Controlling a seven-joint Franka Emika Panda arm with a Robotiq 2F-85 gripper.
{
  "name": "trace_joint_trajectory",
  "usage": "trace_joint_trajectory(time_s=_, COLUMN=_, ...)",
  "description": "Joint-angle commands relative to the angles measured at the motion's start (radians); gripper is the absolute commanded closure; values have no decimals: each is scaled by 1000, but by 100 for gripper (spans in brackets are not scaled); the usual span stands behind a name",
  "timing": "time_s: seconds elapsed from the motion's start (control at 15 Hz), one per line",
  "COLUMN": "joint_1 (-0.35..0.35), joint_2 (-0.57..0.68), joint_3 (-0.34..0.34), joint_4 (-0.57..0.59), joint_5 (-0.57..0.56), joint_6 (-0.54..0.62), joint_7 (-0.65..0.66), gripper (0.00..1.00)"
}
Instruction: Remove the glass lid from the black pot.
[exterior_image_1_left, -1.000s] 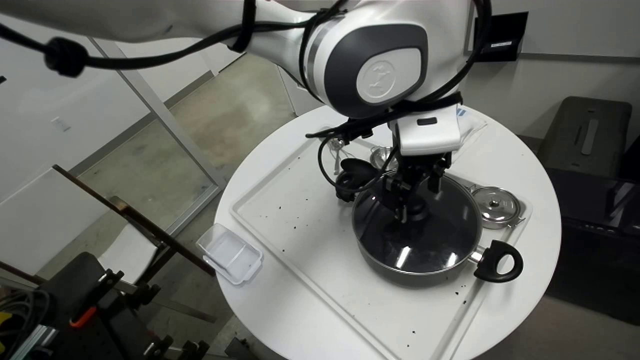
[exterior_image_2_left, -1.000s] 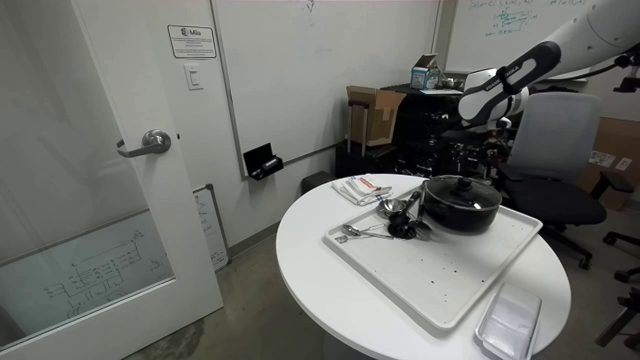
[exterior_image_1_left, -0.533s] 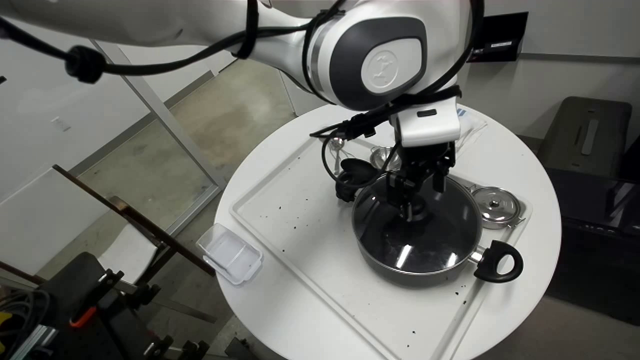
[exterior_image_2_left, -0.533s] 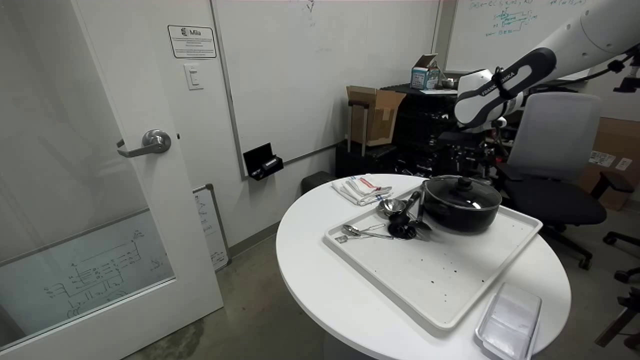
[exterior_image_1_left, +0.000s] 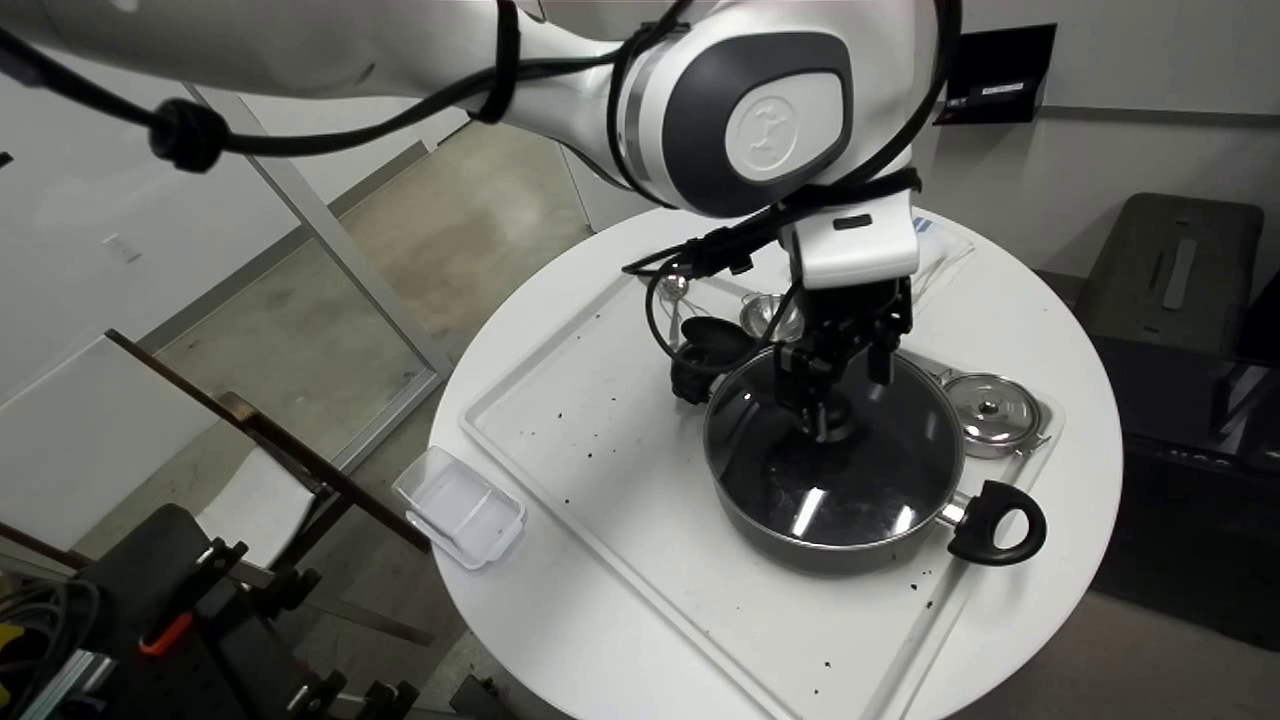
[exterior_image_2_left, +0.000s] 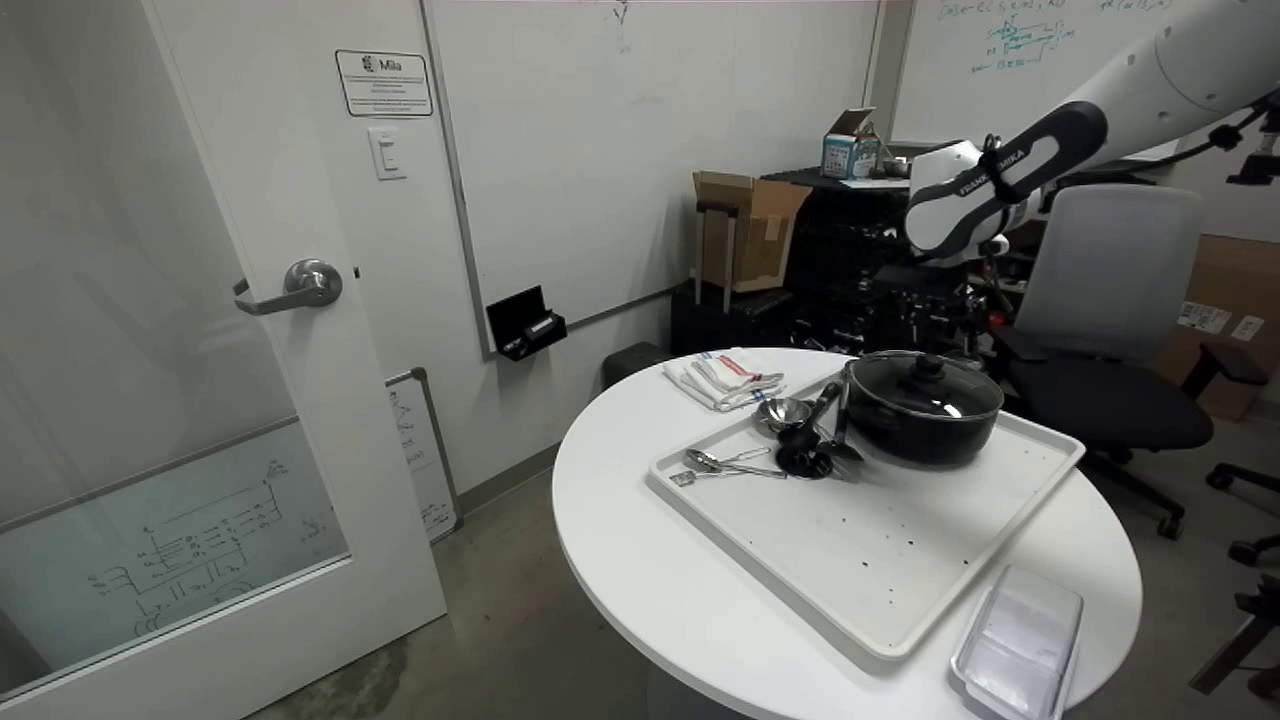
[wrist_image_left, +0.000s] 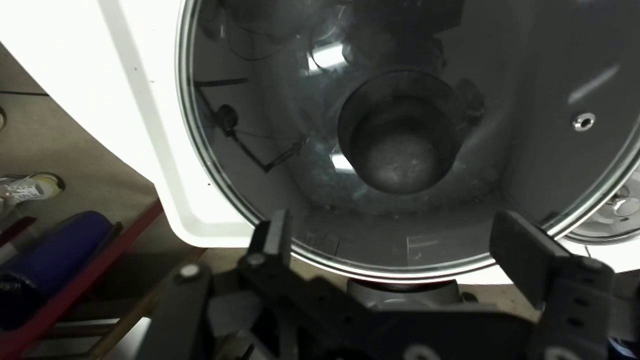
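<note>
The glass lid (exterior_image_1_left: 870, 490), with its black knob (exterior_image_2_left: 929, 367), lies on the black pot (exterior_image_2_left: 920, 437) in both exterior views. The pot's side handle (exterior_image_1_left: 974, 530) points to the lower right in an exterior view. My gripper (exterior_image_1_left: 850, 402) is over the lid close to the knob, open and empty. In the wrist view the open fingers (wrist_image_left: 392, 230) stand wide apart over the lid's rim, with the knob (wrist_image_left: 400, 150) beyond them and nothing between them but glass below. In an exterior view the gripper cannot be told from the dark background.
The pot stands on a white tray (exterior_image_2_left: 780, 570) on a round white table. Black utensils (exterior_image_2_left: 805, 455) and a small steel bowl (exterior_image_2_left: 783, 413) lie close by. A small silver-lidded pot (exterior_image_1_left: 988, 412) stands beside it. A plastic container (exterior_image_2_left: 1020, 640) and cloth (exterior_image_2_left: 722, 380) are on the table.
The arm and gripper have shifted slightly, a little up and to the right in an exterior view, slowing in the last half second. The pot and lid have not moved.
</note>
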Motion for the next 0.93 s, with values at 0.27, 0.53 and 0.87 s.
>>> trace_joint_trajectory(time_s=0.27, joint_1=-11, joint_2=5, joint_3=28, joint_4=1, joint_5=0, joint_6=20, joint_7=-6, gripper=0)
trace_joint_trajectory(time_s=0.53, joint_1=-11, joint_2=7, joint_3=38, joint_4=-5, joint_5=3, joint_6=33, joint_7=-10, gripper=0)
trace_joint_trajectory(time_s=0.87, joint_1=-14, joint_2=18, joint_3=44, joint_4=-7, joint_5=6, joint_6=42, joint_7=-9, gripper=0)
